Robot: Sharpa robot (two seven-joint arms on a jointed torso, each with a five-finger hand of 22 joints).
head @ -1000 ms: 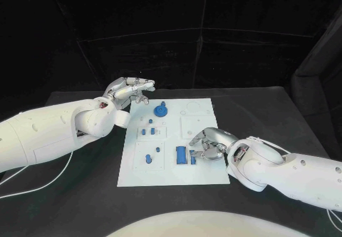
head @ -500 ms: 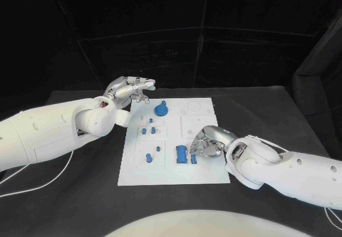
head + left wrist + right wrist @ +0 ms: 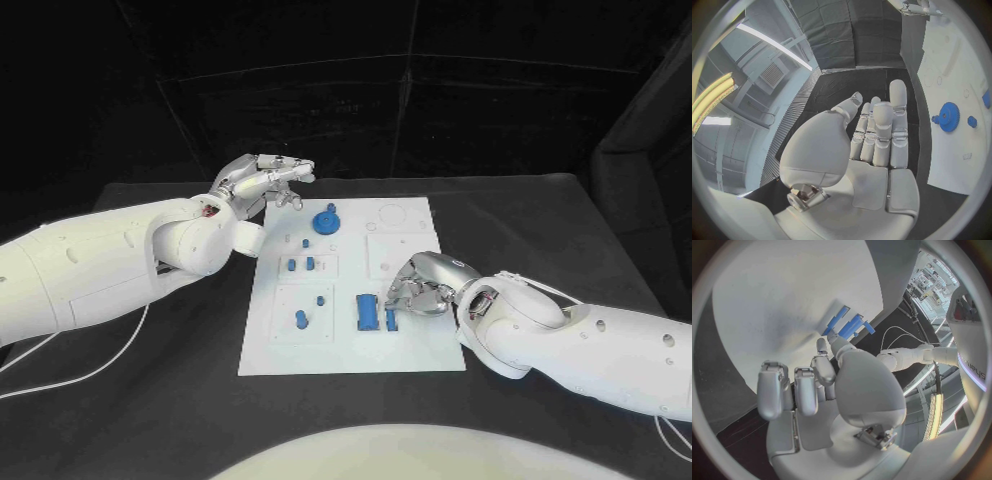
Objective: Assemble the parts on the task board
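Right hand (image 3: pixel 414 289) over task board (image 3: pixel 418 345), blue parts (image 3: pixel 371 314)

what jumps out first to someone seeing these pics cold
The white task board in the middle of the black table draws the eye, dotted with small blue parts, among them a round blue gear near its far end. The right hand hovers low over the board beside a long blue block, while the left hand is raised off the board's far left corner.
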